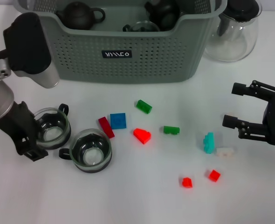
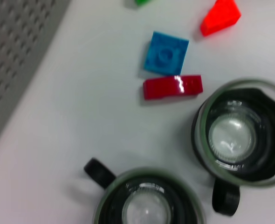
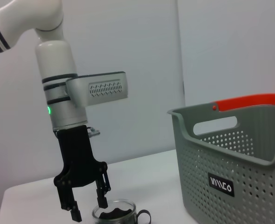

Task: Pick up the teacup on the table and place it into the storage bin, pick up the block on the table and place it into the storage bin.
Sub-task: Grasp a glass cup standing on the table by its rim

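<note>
The left end effector (image 1: 35, 135) stood open beside the left teacup (image 1: 51, 128); the right end effector (image 1: 233, 105) hovered open near the blocks.

Two glass teacups with black handles stand upright: one (image 1: 52, 128) beside the left end effector's (image 1: 35, 135) spread fingers, the other (image 1: 91, 150) just beside it. Small coloured blocks, such as a blue square (image 1: 118, 120), lie between both end effectors. The grey-green perforated storage bin (image 1: 128, 56) stands beyond them.
</note>
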Tool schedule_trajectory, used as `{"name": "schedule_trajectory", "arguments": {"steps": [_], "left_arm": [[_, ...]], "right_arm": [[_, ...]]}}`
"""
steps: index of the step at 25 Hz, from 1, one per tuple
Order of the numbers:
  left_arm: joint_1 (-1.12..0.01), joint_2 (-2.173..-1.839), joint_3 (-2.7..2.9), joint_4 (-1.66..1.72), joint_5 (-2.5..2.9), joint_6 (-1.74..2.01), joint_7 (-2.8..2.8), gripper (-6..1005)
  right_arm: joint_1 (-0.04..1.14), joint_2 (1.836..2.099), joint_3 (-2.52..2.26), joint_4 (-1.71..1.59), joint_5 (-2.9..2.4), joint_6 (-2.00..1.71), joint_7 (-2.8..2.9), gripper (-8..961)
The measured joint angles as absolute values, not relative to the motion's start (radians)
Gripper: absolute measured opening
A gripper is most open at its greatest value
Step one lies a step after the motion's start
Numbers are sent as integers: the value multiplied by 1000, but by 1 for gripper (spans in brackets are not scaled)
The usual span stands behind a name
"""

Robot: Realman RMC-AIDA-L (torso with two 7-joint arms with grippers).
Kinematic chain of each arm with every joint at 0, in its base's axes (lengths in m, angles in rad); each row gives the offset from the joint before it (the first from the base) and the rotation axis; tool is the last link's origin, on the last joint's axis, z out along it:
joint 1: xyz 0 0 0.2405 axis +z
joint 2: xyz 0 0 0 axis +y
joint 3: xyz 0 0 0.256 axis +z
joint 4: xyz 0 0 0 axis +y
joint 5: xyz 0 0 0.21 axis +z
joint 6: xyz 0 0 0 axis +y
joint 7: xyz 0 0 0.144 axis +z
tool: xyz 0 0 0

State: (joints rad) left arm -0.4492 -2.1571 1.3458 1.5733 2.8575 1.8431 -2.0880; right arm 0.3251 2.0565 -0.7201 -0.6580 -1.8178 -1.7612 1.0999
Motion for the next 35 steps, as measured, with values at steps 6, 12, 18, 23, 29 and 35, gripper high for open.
{"name": "schedule_trajectory", "arguments": {"steps": [6,12,18,23,29,35], "left_arm": [[-451,-2172,1391,1564,2845,1823,-2081,635],[-472,-2166,1404,1476,2856,1814,-2090,634],[-463,-2170,1398,1511,2856,1842,-2091,633],[-471,-2173,1438,1453,2854,1788,-2104,632],[-493,-2166,1458,1395,2857,1747,-2143,607],[-497,-2164,1462,1415,2858,1766,-2144,402]], "right_arm": [[331,2058,-715,-658,-1818,-1761,1100,868],[329,2058,-712,-653,-1818,-1761,1100,867],[337,2054,-708,-641,-1818,-1761,1100,867],[342,2051,-706,-635,-1818,-1756,1100,867],[343,2051,-703,-634,-1818,-1755,1100,868],[347,2051,-701,-635,-1818,-1755,1100,867]]}}
